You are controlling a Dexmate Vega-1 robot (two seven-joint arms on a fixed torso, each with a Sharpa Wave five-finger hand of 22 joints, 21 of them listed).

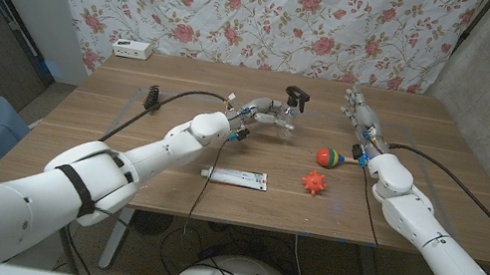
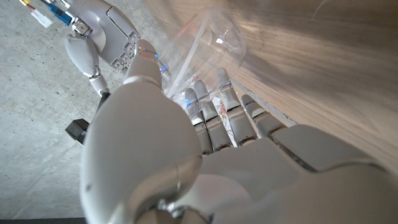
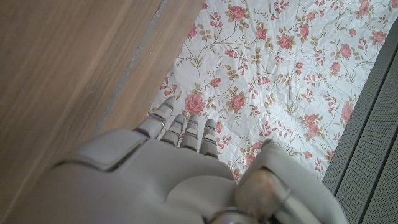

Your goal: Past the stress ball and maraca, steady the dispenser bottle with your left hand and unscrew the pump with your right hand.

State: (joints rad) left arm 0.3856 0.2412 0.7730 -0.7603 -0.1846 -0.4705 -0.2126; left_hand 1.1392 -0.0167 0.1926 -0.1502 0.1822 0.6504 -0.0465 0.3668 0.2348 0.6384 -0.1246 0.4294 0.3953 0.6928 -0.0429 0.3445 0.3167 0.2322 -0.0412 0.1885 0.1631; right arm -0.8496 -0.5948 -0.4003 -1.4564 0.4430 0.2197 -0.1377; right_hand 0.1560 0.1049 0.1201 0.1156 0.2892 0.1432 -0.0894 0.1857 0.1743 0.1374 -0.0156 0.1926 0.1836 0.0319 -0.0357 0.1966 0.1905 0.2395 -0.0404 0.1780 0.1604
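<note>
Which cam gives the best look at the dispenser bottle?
Head view: the whole dispenser bottle shows upright with its black pump, the left robot hand at it. Left wrist view shows its clear body and part of the pump up close; right wrist view looks elsewhere.

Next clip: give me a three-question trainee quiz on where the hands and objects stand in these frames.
1. True or false: the right hand is gripping the pump.
2. Which hand holds the dispenser bottle? A) left hand B) right hand C) neither
3. Fill in: the red spiky stress ball lies beside the colourful ____.

Key: 1 false, it is apart from the bottle, holding nothing; 2 A; 3 maraca.
</note>
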